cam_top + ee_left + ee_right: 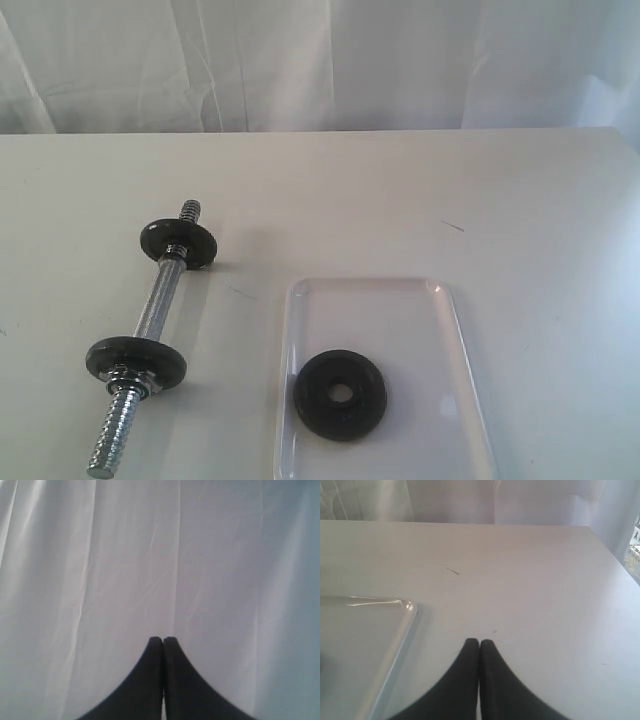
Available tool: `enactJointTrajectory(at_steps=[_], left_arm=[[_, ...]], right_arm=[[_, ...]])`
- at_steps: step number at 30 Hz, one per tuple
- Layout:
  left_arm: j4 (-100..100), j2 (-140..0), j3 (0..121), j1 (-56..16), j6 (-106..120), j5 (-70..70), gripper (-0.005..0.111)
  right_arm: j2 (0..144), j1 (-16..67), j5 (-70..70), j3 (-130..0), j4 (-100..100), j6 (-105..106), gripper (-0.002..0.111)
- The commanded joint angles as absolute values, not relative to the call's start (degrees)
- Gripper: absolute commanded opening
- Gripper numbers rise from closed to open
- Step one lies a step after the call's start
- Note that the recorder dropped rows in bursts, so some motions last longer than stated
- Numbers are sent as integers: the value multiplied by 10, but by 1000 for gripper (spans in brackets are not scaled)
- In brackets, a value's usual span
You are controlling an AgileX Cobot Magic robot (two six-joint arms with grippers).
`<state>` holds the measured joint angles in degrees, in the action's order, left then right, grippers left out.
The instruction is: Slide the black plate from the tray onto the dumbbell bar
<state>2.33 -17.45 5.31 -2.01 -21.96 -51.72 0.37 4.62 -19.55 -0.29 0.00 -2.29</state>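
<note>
The black plate (341,394) lies flat in the clear tray (400,300) at the front middle of the table. To its left lies the chrome dumbbell bar (160,305), slanted, with two small black discs (178,240) (135,362) and threaded ends. Neither gripper shows in the exterior view. My left gripper (163,640) is shut with nothing in it and faces the white curtain. My right gripper (479,642) is shut and empty, over bare table beside the tray's corner (410,607).
A white curtain (320,60) hangs behind the table's far edge. The table's right edge (615,555) runs close by in the right wrist view. A small dark mark (453,226) sits on the tabletop right of centre.
</note>
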Motion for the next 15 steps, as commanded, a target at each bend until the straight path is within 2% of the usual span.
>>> enactJointTrajectory(at_steps=[1, 4, 10, 15], left_arm=[[21, -176, 72, -24, -365, -543, 0], [20, -180, 122, -24, -353, -503, 0], [20, -220, 284, -24, -161, -36, 0], [20, -292, 346, -24, -118, 86, 0]], right_arm=[[0, 47, -192, 0, -5, -24, 0], [0, 47, -192, 0, -5, -24, 0], [0, 47, -192, 0, -5, -24, 0], [0, 47, -192, 0, -5, -24, 0]])
